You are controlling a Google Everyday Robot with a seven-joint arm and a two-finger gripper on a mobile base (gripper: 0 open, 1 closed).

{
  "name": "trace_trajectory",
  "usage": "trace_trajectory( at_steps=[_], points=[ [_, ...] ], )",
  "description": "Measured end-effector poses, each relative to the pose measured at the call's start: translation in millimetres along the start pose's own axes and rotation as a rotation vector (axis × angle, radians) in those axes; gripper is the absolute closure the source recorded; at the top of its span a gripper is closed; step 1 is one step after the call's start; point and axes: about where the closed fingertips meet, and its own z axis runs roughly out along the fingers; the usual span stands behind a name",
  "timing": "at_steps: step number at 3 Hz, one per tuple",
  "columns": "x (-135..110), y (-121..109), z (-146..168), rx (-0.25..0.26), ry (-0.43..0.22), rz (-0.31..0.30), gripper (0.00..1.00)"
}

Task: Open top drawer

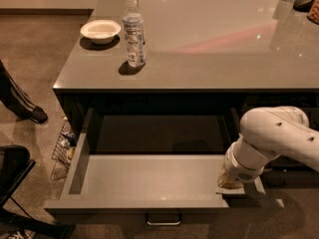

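Note:
The top drawer (149, 178) stands pulled far out from under the grey counter (209, 49), showing its smooth light grey inside. Its small bar handle (163, 218) shows below the front edge. My gripper (230, 183) is at the drawer's right front corner, at the end of the white arm (274, 138), and mostly hidden behind the wrist.
A water bottle (134, 31) and a white bowl (100, 30) stand on the counter's left part. A person's leg and shoe (30, 111) are on the floor at left. A wire basket (62, 146) hangs beside the drawer, and a black chair (10, 176) is at lower left.

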Motion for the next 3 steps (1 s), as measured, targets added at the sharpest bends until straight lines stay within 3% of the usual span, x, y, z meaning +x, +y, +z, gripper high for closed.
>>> trace_trajectory(
  at_steps=[3],
  points=[
    [0.3, 1.6, -1.1, 0.001, 0.003, -0.002, 0.15]
  ],
)
